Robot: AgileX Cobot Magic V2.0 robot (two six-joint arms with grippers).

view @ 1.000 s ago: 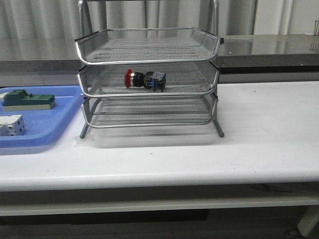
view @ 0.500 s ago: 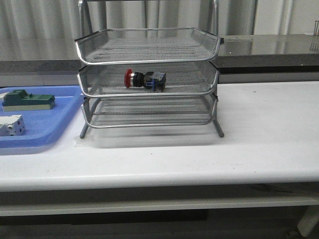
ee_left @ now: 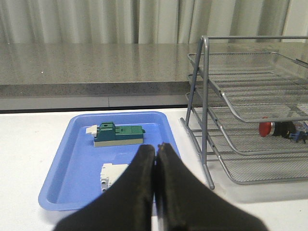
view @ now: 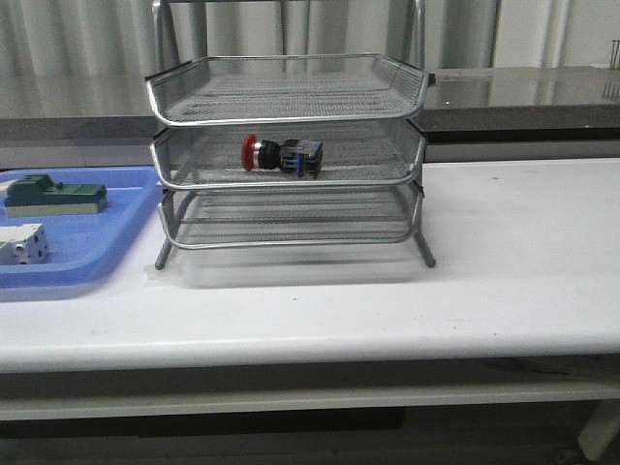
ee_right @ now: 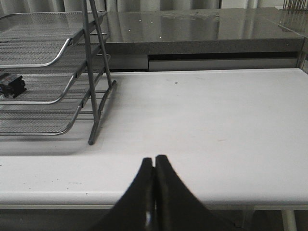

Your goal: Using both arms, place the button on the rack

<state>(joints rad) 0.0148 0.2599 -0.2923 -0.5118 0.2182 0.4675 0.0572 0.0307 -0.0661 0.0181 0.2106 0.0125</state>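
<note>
The button (view: pixel 282 155), with red cap and blue-black body, lies on its side on the middle tier of the silver wire-mesh rack (view: pixel 291 97). It also shows in the left wrist view (ee_left: pixel 281 129), and its dark end shows in the right wrist view (ee_right: pixel 12 84). My left gripper (ee_left: pixel 156 146) is shut and empty, pulled back near the table's front, over the blue tray's near edge. My right gripper (ee_right: pixel 154 157) is shut and empty, back over the table's front edge, right of the rack (ee_right: pixel 91 77). Neither arm shows in the front view.
A flat blue tray (view: pixel 107 242) lies left of the rack and holds a green block (view: pixel 55 195) and a white block (view: pixel 21 243). A grey counter (view: pixel 523 92) runs behind the table. The rack's legs (view: pixel 424 250) stand on the white tabletop.
</note>
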